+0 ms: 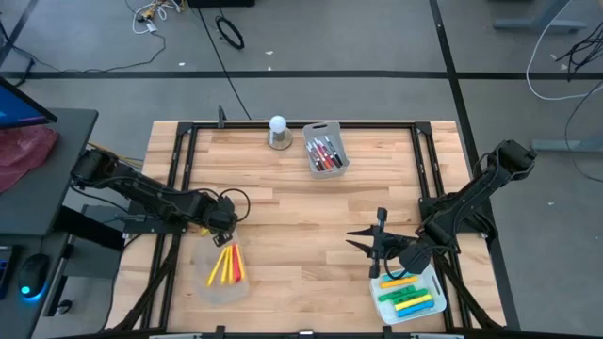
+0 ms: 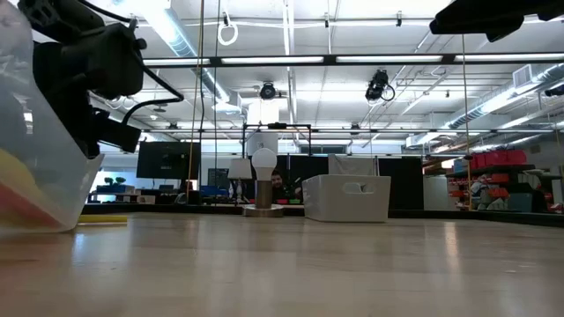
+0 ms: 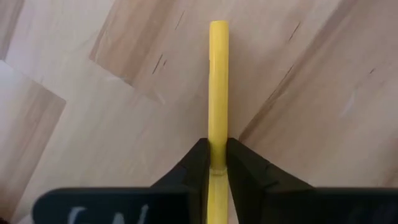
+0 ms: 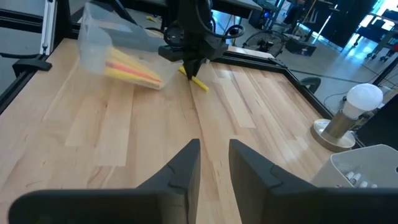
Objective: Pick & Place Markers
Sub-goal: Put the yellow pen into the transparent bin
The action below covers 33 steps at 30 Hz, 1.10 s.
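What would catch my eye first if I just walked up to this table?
Probably the left tool, pinching a yellow marker just above the wood beside a clear container of yellow and red markers at the table's near left. Next, the white bin of red and dark markers at the far edge, with a white ball lamp beside it. The right tool hovers open near a tray of green, yellow and orange markers.

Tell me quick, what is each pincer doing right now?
Left pincer: closed on a slim yellow plastic marker.
Right pincer: open, holding nothing, above the wooden table.
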Each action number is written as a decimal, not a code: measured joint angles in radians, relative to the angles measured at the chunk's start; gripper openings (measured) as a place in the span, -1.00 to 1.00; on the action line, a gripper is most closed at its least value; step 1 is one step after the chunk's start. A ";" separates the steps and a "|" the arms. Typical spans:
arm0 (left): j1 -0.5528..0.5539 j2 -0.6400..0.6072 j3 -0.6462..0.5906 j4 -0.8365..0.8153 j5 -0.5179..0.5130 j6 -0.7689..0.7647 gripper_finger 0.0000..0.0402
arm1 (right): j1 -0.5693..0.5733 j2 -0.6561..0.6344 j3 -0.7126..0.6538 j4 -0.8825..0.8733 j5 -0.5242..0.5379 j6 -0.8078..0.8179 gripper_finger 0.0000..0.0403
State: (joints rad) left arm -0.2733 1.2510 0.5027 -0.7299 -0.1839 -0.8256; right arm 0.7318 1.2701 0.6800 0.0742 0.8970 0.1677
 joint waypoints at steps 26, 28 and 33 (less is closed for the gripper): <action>0.157 -0.001 0.047 0.042 0.022 -0.126 0.10 | -0.022 0.000 0.000 0.001 0.000 0.007 -0.57; 0.173 -0.001 0.020 0.165 0.029 -0.100 0.20 | -0.022 0.000 0.000 0.001 0.000 0.007 -0.57; 0.180 -0.001 0.003 0.253 -0.004 -0.026 0.21 | -0.022 0.000 0.000 0.001 0.000 0.003 -0.57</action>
State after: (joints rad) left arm -0.0935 1.2499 0.5053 -0.4767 -0.1880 -0.8520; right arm 0.7101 1.2701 0.6800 0.0750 0.8966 0.1707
